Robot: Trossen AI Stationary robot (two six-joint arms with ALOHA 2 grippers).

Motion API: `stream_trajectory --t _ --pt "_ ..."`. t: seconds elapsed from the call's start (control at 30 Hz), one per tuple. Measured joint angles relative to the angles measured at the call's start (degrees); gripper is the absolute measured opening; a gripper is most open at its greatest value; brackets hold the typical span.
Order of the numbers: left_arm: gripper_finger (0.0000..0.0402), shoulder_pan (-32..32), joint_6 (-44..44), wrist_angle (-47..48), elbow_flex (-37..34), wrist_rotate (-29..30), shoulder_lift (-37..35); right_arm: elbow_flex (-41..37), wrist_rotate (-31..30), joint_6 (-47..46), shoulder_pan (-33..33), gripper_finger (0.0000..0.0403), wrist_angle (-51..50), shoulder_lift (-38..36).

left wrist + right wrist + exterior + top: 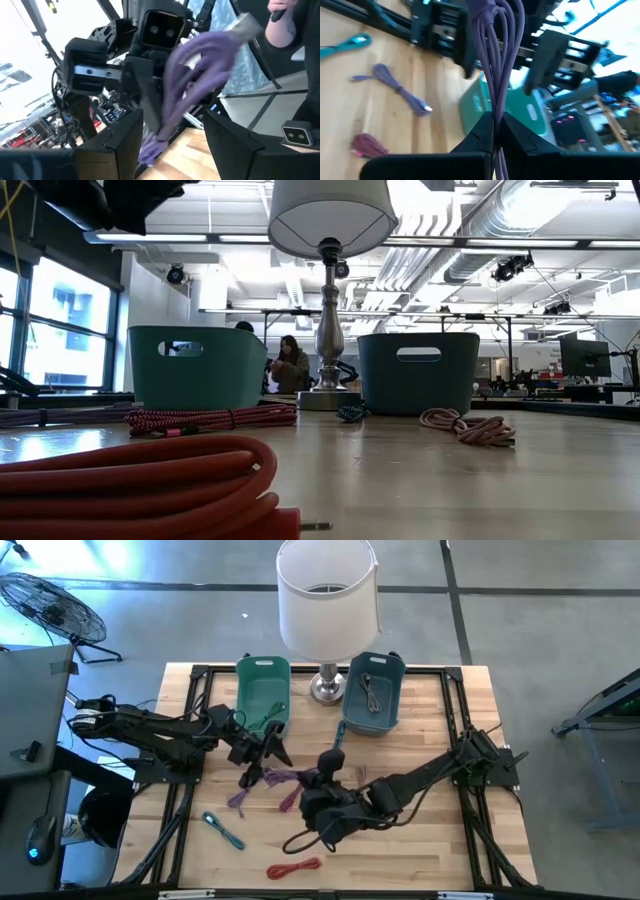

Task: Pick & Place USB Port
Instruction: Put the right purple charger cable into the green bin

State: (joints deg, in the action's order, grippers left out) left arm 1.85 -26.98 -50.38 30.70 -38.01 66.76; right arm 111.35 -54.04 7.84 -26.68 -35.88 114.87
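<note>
Centrally above wooden table [420,740]: coiled purple USB cable [496,55], pinched in closed right gripper [496,131]. Left gripper [172,137] spread open around same coil, near green plastic bin [262,690]. Second purple cable [400,89] flat on tabletop.

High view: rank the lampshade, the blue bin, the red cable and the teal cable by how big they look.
Largest to smallest:
1. lampshade, though it sits nearer the overhead camera, which inflates it
2. blue bin
3. red cable and teal cable: they look alike, so I won't rank them
</note>
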Motion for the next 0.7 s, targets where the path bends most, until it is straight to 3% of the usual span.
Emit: stream_trajectory --t 0.5,0.7 --pt "0.0203 -0.02 0.00 -0.91 0.00 3.22 0.00 -0.04 1.99 -0.05 1.66 0.0008 0.20 0.30" --pt "0.0166 -0.02 0.00 -2.16 0.00 3.16 0.00 -0.04 1.95 0.07 1.70 0.0008 0.20 0.30"
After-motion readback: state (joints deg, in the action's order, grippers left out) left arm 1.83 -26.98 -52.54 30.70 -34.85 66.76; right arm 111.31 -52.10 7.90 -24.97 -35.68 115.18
